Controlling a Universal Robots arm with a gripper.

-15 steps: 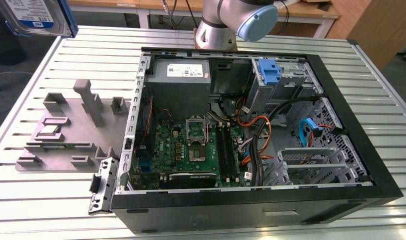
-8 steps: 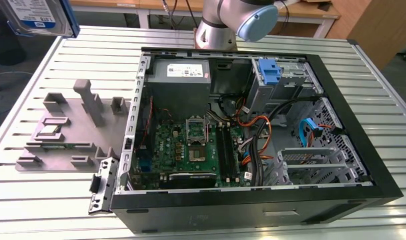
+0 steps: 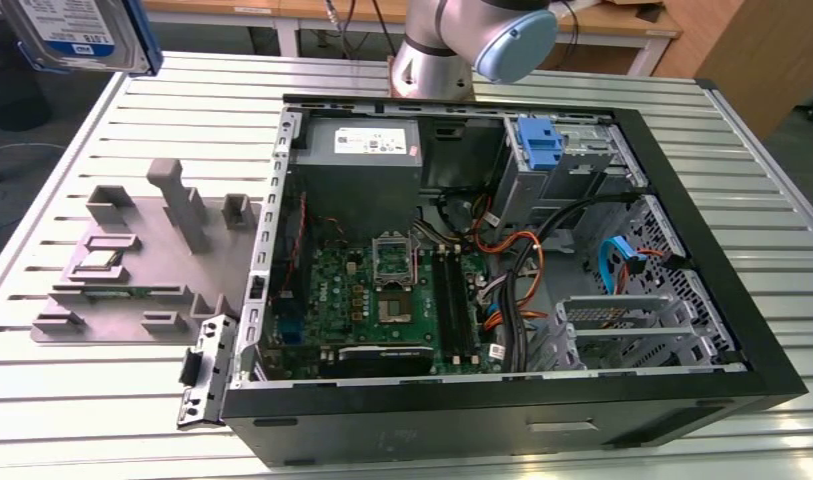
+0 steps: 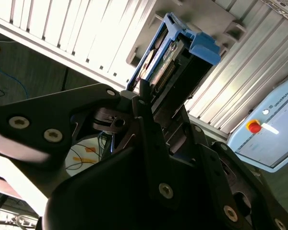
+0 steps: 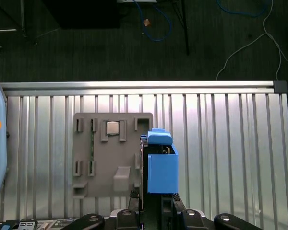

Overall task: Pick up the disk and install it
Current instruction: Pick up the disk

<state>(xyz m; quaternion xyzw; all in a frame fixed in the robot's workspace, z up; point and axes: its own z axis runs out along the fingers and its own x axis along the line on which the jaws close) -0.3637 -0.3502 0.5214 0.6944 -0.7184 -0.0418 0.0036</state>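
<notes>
Above the slatted table (image 5: 221, 143), the gripper (image 4: 156, 98) holds the disk (image 4: 182, 52) clear of the grey fixture (image 5: 110, 158).
Its jaws are clamped on the disk's blue-framed body; the disk hangs at the exterior view's upper left, well apart from the open computer case (image 3: 446, 420).

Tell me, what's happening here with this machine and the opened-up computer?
A robot arm's gripper is shut on the disk, a silver hard drive in a blue frame. It holds the disk in the air above the metal table, near a grey holder. The computer case lies open on the table, and the disk is not yet inside it.
</notes>
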